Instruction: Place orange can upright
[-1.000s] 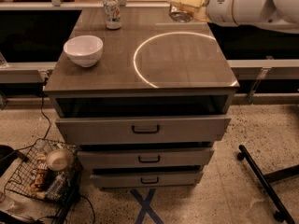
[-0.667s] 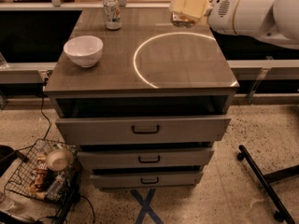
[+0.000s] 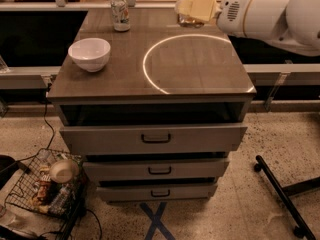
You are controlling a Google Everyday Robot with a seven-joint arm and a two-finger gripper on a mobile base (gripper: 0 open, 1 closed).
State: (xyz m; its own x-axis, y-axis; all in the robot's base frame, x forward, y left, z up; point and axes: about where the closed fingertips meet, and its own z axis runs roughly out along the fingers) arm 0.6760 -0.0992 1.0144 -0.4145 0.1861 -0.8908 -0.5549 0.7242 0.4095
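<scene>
My gripper (image 3: 196,9), with pale yellow fingers on a white arm, reaches in from the right over the far right part of the cabinet top (image 3: 115,81). It is shut on the orange can (image 3: 186,20). The fingers hide most of the can; its shiny lower end shows just below them, well above the surface. The can looks roughly upright.
A pale white-green can (image 3: 119,13) stands at the far left-centre. A white bowl (image 3: 90,54) sits on the left side. A bright light ring (image 3: 150,59) marks the top's middle right. Drawers (image 3: 156,138) are below. A wire basket (image 3: 45,184) and a black stand leg (image 3: 280,194) are on the floor.
The gripper and arm have moved slightly left and down toward the far right part of the cabinet top, carrying the can. The bowl and the pale can have not moved.
</scene>
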